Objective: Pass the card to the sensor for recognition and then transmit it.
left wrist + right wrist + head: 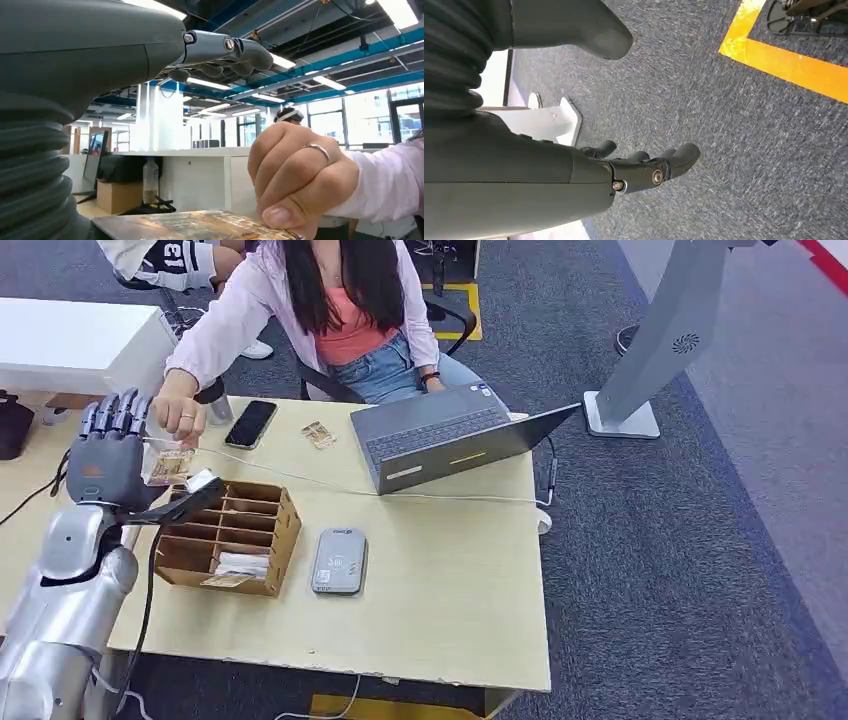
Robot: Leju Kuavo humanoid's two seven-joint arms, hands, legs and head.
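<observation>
Card (170,466) between left hand (108,455), person's hand (181,418)

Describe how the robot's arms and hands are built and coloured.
The left arm is glossy silver with a black cable alongside. The left hand is dark grey with metallic segmented fingers and an orange mark on the back. The right hand has a ribbed grey cover, thick grey thumb, dark screw-jointed fingers.

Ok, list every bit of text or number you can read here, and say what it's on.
"13": white clothing of someone at the top edge.
Card between the left hand and a person's hand: printed, unreadable.
Grey sensor: markings too small.
Laptop: nothing legible.
</observation>
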